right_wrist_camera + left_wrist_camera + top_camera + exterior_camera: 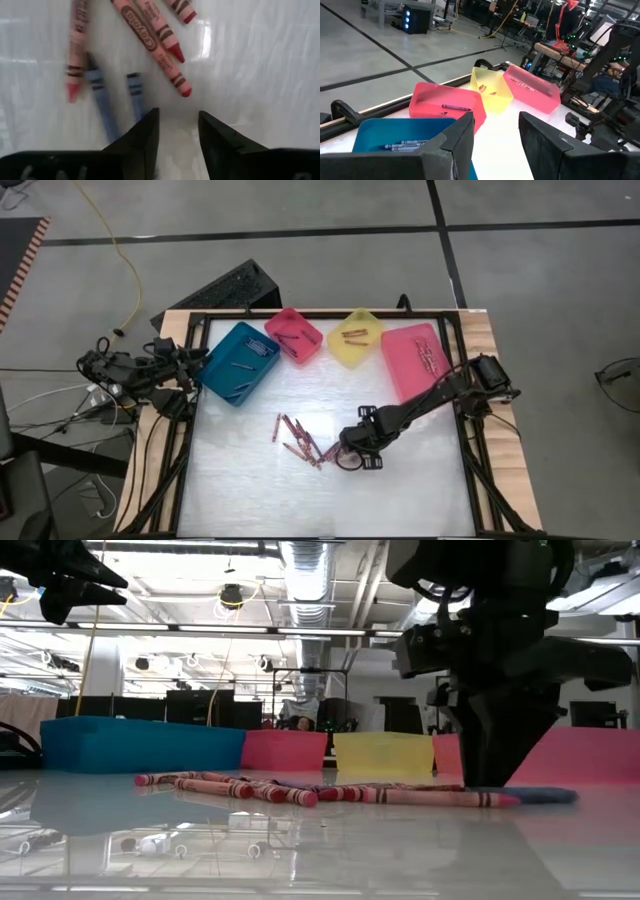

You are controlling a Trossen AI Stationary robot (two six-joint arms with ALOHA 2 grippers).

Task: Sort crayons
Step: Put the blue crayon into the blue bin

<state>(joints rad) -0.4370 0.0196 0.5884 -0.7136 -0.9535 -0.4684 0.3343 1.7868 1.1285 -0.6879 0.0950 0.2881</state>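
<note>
The right gripper (352, 459) stood low over the table (400, 500) at centre frame, fingers parted and empty, at the right end of the loose crayons (298, 440). The left gripper (495, 145) waited, fingers apart, above the teal bin (238, 363) at upper left.

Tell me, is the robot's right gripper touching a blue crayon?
Cannot tell. In the right wrist view, the right gripper sits low beside two blue crayons, one running under a finger's edge, but neither contact nor gap shows plainly.
</note>
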